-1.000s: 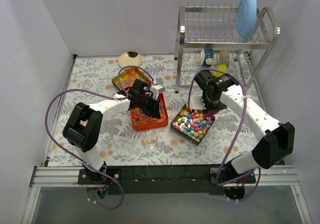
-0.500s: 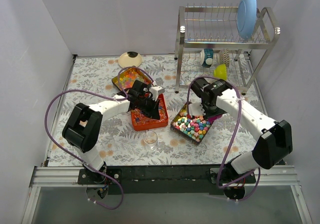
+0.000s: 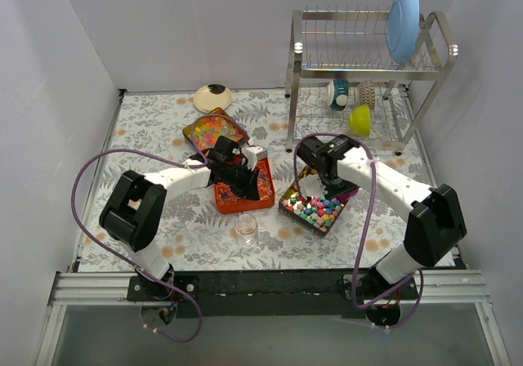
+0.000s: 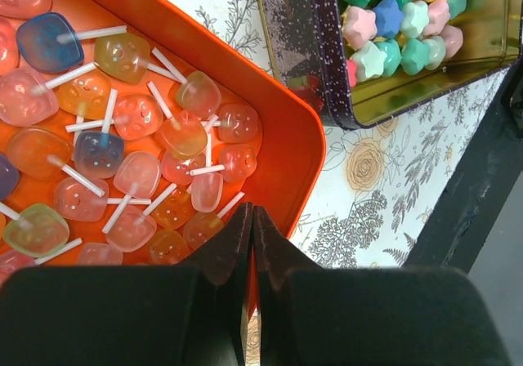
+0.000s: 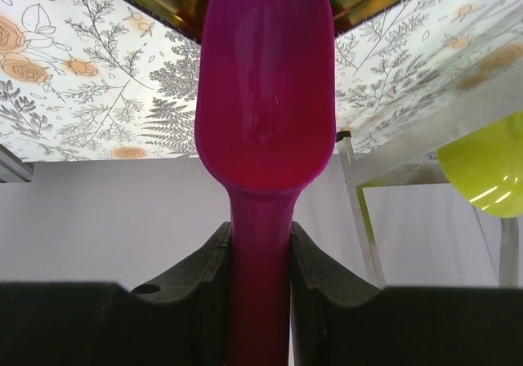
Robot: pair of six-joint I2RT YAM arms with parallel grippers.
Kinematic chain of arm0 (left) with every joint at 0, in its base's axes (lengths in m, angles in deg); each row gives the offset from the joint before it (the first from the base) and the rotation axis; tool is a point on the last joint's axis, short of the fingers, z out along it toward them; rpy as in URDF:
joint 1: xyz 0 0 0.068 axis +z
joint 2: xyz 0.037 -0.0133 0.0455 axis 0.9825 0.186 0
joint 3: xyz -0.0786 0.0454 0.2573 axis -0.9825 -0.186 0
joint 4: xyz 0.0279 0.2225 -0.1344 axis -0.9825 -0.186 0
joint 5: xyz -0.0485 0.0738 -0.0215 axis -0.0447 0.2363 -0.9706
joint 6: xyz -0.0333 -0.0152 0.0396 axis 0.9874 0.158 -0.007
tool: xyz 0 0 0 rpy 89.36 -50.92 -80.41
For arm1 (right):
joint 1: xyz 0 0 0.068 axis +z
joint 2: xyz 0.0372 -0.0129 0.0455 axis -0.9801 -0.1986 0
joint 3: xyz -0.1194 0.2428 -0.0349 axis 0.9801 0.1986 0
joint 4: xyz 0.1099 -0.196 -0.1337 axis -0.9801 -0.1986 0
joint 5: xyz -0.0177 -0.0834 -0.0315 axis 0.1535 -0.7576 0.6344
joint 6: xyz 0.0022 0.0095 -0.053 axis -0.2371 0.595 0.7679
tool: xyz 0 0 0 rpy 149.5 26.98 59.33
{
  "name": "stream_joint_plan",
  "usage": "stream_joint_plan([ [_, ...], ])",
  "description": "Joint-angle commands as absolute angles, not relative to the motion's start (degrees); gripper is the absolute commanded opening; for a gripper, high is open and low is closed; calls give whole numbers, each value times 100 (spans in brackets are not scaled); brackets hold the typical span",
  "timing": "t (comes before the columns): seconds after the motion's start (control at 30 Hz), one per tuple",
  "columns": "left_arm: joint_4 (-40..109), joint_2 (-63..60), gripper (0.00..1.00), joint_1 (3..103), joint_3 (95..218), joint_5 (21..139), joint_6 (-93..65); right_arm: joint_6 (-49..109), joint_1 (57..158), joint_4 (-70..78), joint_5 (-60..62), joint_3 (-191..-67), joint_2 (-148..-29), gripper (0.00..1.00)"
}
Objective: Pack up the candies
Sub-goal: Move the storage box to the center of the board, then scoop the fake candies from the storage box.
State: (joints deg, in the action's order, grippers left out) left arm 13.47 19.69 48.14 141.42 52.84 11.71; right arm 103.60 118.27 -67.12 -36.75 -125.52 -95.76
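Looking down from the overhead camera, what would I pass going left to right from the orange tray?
orange tray → pastel candies → green cup → blue plate

A robotics test cell dressed up as a kitchen counter is shown. The workspace is boxed in by plain white panels (image 3: 57, 96). Two robot arms, the left arm (image 3: 176, 178) and the right arm (image 3: 392, 180), are bolted to an aluminium rail (image 3: 90, 287) at the near edge. The kitchen look is given by a floral tablecloth (image 3: 147, 121) and a steel dish rack (image 3: 292, 96), in which a blue plate (image 3: 403, 21), a mug (image 3: 338, 93) and a yellow-green cup (image 3: 360, 120) are kept.
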Motion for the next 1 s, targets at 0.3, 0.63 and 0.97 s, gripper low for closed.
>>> stream_joint_plan([
  [0.3, 1424, 1797, 0, 4676, 13859, 4517, 876, 10722, 11933, -6572, -3118, -12087, -9419, 1],
  [0.63, 1530, 2087, 0, 4650, 13912, 4070, 718, 11029, 11669, -6070, -2405, -11550, -8855, 1],
  [0.97, 1609, 2272, 0, 4597, 13973, 3761, 796, 10810, 11669, -6132, -1984, -11778, -9101, 1],
])
